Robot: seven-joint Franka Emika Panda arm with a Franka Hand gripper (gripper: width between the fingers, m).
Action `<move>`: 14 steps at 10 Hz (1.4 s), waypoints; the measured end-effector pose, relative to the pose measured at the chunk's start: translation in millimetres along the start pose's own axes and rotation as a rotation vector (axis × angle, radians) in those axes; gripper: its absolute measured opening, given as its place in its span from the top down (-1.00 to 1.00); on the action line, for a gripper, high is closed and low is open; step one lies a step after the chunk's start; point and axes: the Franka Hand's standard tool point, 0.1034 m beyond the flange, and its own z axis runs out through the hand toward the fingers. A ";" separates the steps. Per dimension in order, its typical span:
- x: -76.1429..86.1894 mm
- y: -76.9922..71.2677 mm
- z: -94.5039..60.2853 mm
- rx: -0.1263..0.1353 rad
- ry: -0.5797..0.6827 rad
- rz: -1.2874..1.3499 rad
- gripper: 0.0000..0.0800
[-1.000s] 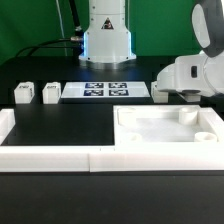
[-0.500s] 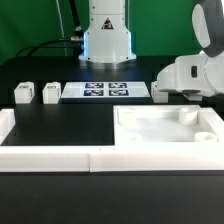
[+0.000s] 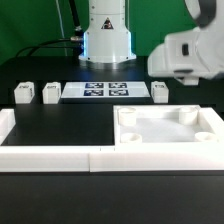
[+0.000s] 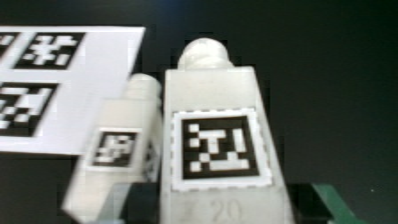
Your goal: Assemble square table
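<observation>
Gripper clamped on a leg, jaws partway closed. Second leg just beside it, near the surface's far edge, by the marker board.

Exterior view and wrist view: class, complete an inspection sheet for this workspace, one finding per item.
Surface: black tabletop.
Job's things: large white plastic square tray-like table top at the exterior view's right; two small white block legs at that view's left; third leg beside the flat white marker board; wrist view shows two tagged legs close together.
Clutter: long low white border wall along the front.
Gripper: gripper closed on the nearer tagged leg, holding it.
Cables: thin dark cable against the green backdrop.
Surroundings: white robot base.
</observation>
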 end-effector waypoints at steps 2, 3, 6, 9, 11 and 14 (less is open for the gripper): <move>-6.8 9.2 -15.4 0.018 0.044 -0.004 0.27; -1.7 6.0 -14.0 0.017 0.065 -0.008 0.27; 10.7 12.2 -54.5 0.044 0.299 -0.026 0.27; 16.3 17.6 -134.9 0.036 0.573 -0.038 0.27; 20.1 14.0 -135.2 0.052 0.779 -0.044 0.27; 25.8 13.9 -142.1 0.074 1.005 -0.054 0.27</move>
